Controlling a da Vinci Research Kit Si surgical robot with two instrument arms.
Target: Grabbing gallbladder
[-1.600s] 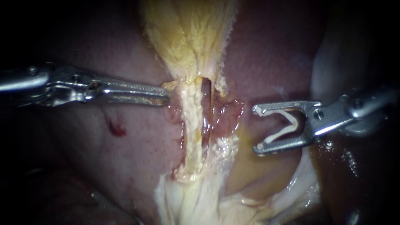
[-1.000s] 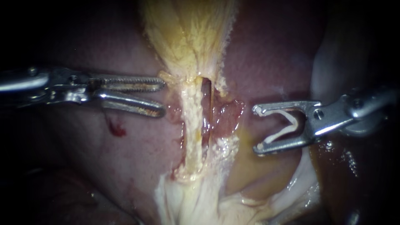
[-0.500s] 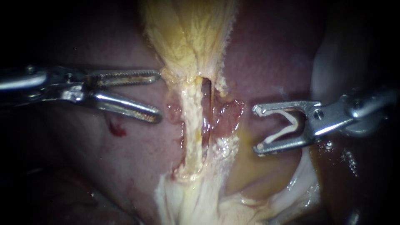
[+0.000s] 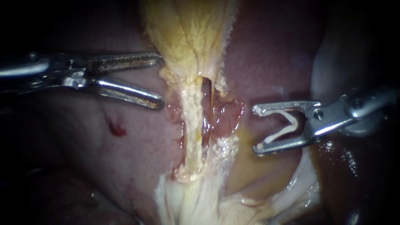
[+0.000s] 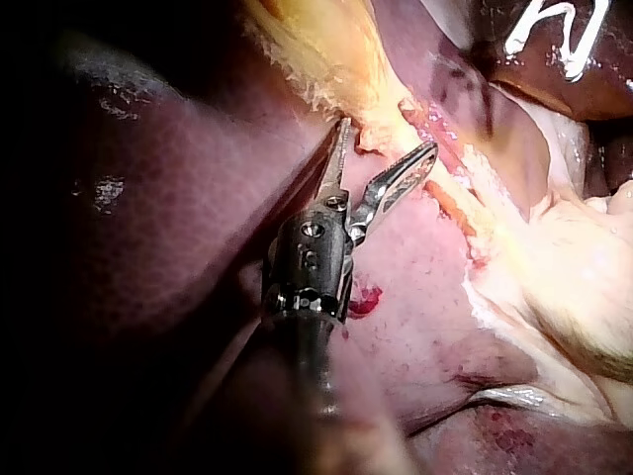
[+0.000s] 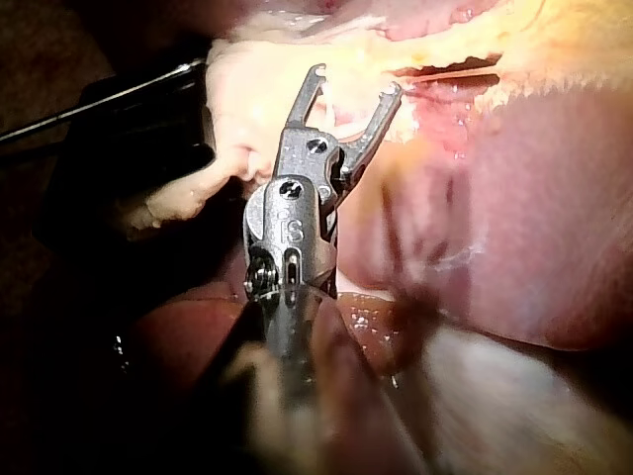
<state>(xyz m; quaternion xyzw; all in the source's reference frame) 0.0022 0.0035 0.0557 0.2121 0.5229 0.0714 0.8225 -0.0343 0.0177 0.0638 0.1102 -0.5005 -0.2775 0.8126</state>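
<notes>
Gallbladder (image 4: 187, 33), pale yellow, sits at upper centre of the frame and narrows downward over the liver (image 4: 137, 158). At mid-left, the left instrument (image 4: 161, 81) has its jaws spread, tips just beside the gallbladder's left edge, gripping nothing. At mid-right, the right instrument (image 4: 257, 129) holds a white clip (image 4: 296, 124) between wide-set jaws.

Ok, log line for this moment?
left instrument: open beside gallbladder, gripping nothing | right instrument: holds clip | grab: not yet done

place: surgical lab | evidence: liver (image 4: 133, 150), gallbladder (image 4: 187, 33) laid bare, right instrument (image 4: 257, 128) carrying a clip (image 4: 296, 123) (dark surround)
</notes>
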